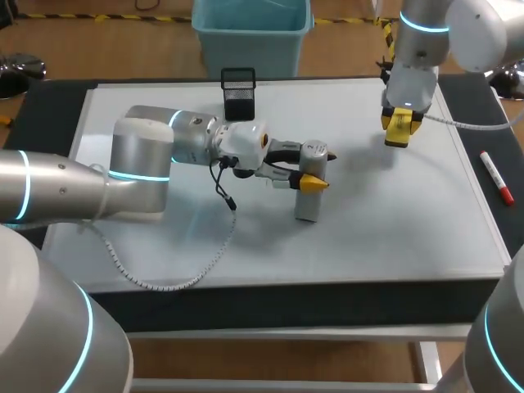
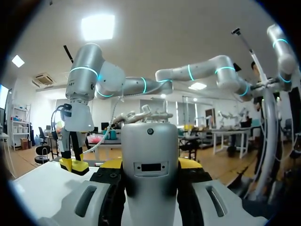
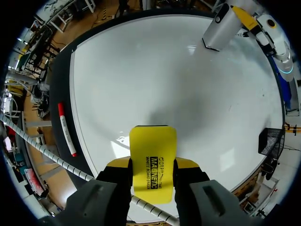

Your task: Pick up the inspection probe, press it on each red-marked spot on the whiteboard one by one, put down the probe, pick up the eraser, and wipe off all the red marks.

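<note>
The silver-grey inspection probe [image 1: 309, 188] stands upright on the whiteboard [image 1: 246, 237] near its middle. My left gripper [image 1: 308, 173] comes in sideways and is shut on the probe's upper part; in the left wrist view the probe [image 2: 150, 155] fills the gap between the fingers [image 2: 112, 164]. My right gripper [image 1: 399, 131] hangs over the board's far right part, shut on the yellow eraser [image 1: 398, 124]. In the right wrist view the eraser [image 3: 153, 155] sits between the fingers, a little above the board [image 3: 178, 94]. No red marks show on the board.
A red-capped marker [image 1: 496, 177] lies on the dark mat right of the board, and shows beside the board's edge as the marker [image 3: 66, 129]. A black mesh holder [image 1: 238, 92] stands at the board's far edge. The left arm's cable [image 1: 205, 262] trails over the board's near part.
</note>
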Action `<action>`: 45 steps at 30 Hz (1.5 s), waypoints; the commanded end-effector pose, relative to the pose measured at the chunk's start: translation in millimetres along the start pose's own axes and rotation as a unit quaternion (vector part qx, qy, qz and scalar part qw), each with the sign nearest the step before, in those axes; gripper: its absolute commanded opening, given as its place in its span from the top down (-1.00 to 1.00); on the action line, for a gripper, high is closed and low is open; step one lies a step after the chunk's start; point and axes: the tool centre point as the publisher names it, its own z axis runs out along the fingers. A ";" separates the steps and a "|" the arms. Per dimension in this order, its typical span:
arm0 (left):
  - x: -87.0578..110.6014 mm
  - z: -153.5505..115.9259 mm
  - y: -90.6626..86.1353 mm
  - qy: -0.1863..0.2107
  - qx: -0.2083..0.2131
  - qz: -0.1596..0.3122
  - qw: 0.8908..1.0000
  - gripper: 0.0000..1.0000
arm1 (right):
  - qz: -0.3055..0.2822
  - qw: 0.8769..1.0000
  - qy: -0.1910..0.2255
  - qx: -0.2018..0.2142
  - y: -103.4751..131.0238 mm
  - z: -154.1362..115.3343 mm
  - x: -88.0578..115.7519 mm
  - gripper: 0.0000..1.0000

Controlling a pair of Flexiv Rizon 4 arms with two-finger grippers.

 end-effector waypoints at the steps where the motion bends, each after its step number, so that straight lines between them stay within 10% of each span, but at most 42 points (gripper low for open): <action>1: 1.0 -1.1 -1.1 -0.001 -0.002 0.000 1.000 1.00 | -0.001 1.000 0.001 0.000 -0.8 -0.8 0.6 1.00; 11: 1.8 -2.0 -2.6 -0.006 0.002 0.001 1.000 1.00 | -0.001 1.000 0.001 0.000 -0.8 -0.8 0.6 1.00; 22: -2.2 -20.6 -44.4 -0.022 0.009 0.016 1.000 1.00 | -0.001 1.000 0.001 0.000 -0.8 -0.8 0.6 1.00; 45: -34.5 -177.7 -75.1 -0.168 0.015 0.023 0.985 1.00 | -0.001 1.000 0.001 0.000 -0.8 -0.8 0.6 1.00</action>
